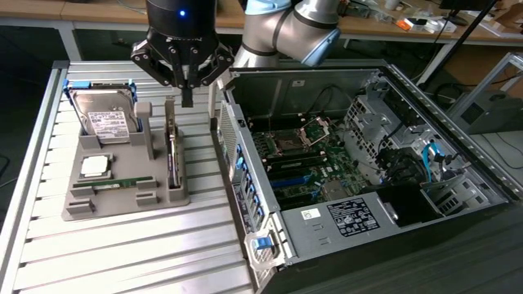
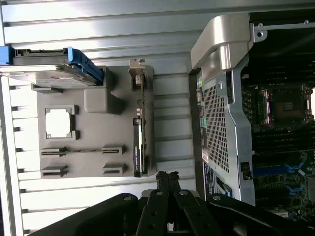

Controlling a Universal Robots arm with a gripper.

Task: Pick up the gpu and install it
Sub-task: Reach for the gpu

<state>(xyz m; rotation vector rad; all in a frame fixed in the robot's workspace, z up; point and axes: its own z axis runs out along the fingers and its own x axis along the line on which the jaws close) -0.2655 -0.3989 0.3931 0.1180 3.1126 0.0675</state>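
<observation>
- Exterior view: hand (image 1: 187,92) at upper centre-left of frame, fingers closed together, gripping nothing.
- gpu (image 1: 171,153) stands on edge in grey tray (image 1: 114,208), just below the hand in the frame.

I count one grey tray (image 1: 122,205) below me. On it sit one hard drive (image 1: 106,119), one square processor chip (image 1: 95,165), one gpu (image 1: 173,153), and what looks like one green memory stick (image 1: 114,182). Beside it is one open computer case (image 1: 282,92).

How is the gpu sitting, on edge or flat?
On edge: the gpu stands upright in a slot of the grey tray, not yet lifted.
</observation>
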